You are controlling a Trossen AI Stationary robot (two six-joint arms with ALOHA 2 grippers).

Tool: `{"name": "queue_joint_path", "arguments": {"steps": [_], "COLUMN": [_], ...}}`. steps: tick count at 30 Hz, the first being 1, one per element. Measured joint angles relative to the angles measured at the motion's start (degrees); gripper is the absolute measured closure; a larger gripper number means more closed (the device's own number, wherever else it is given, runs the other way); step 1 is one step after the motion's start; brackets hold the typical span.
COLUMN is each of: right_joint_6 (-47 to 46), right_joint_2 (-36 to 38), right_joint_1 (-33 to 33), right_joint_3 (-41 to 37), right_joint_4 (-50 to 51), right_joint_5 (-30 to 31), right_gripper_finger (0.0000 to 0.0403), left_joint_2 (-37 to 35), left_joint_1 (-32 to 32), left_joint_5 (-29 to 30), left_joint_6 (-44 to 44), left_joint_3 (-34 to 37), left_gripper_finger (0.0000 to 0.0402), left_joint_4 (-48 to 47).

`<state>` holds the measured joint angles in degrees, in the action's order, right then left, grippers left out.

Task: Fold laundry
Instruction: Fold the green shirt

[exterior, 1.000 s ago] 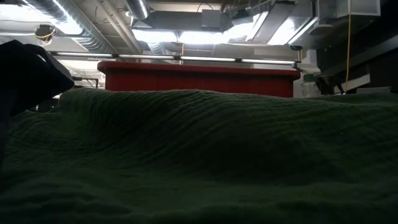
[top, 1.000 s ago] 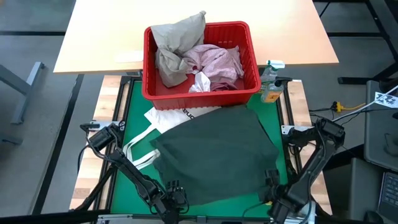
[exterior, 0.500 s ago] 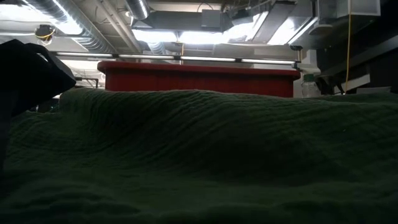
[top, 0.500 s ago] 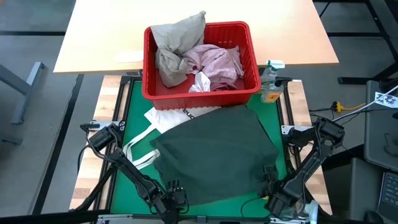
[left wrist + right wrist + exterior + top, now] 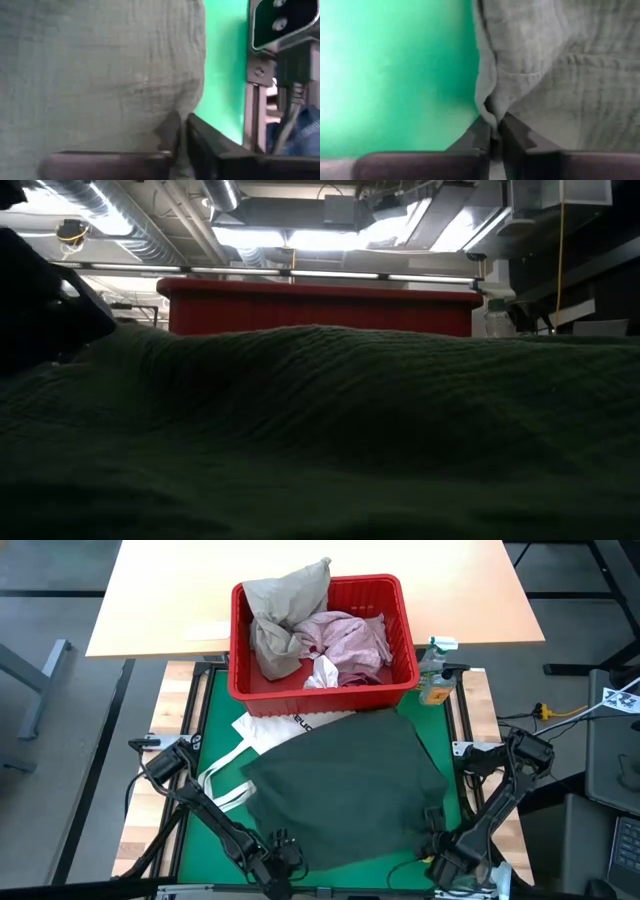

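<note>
A dark grey-green cloth [image 5: 345, 785] lies spread on the green mat [image 5: 212, 710], its far left part resting on a white tote bag [image 5: 268, 730]. My left gripper [image 5: 283, 862] is at the cloth's near left corner, and the left wrist view shows this gripper [image 5: 181, 136] shut on the cloth [image 5: 100, 70]. At the near right corner my right gripper [image 5: 437, 852] is also shut on the cloth [image 5: 555, 75]; its wrist view shows it [image 5: 494, 134] closed there. In the low view the cloth [image 5: 330, 430] fills the foreground. My left gripper pinches the cloth's near left corner [image 5: 172, 119] between its two fingers, slanting down from the near side. The cloth bunches at the fingers, and the rest lies on the mat. My right gripper pinches a raised fold at the cloth's near right edge [image 5: 489, 106] between its two fingers. It comes from above, pointing down. The fold stands up between the fingertips, and the rest of the cloth lies flat.
A red slotted basket [image 5: 405, 630] at the mat's far end holds beige [image 5: 280, 610], pink [image 5: 350, 638] and white [image 5: 322, 672] garments. A spray bottle [image 5: 435, 675] stands at the far right. A light wooden table [image 5: 160, 600] lies beyond. Metal rails [image 5: 255, 105] border the mat.
My right gripper has sunk toward the cloth's near right corner. In the low view the dark shape of my left gripper has shifted at the picture's left, and the cloth next to it lies a little lower.
</note>
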<state>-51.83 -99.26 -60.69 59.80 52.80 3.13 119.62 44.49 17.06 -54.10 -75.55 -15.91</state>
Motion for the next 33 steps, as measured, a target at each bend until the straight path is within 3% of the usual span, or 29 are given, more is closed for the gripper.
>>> {"name": "queue_joint_path", "arguments": {"steps": [3,7,11,17,21,33], "right_joint_6": [1.93,4.24,4.58,4.56,4.85,10.33], "right_joint_2": [0.0,0.0,0.0,0.03,0.21,8.55], "right_joint_1": [-0.04,-0.09,-0.05,3.55,8.07,23.91], "right_joint_3": [4.49,10.77,16.72,22.87,23.39,16.66], "right_joint_4": [4.63,12.67,22.1,33.62,37.29,36.83], "right_joint_5": [-0.26,2.07,8.17,17.75,24.86,30.38], "right_gripper_finger": [0.0365,0.0382,0.0396,0.038,0.0386,0.0387], "left_joint_2": [0.02,-0.18,-0.27,-0.33,-0.34,-0.48], "left_joint_1": [0.16,0.86,1.29,1.46,1.44,1.41], "left_joint_5": [-2.65,-2.31,-1.46,2.44,6.16,9.28], "left_joint_6": [-2.06,-2.8,-3.14,-7.2,-12.29,-30.08], "left_joint_3": [-3.29,-9.81,-15.79,-22.8,-25.23,-24.69], "left_gripper_finger": [0.0394,0.0398,0.0399,0.04,0.0401,0.0401], "left_joint_4": [-4.95,-13.8,-22.89,-35.44,-43.84,-62.87]}}
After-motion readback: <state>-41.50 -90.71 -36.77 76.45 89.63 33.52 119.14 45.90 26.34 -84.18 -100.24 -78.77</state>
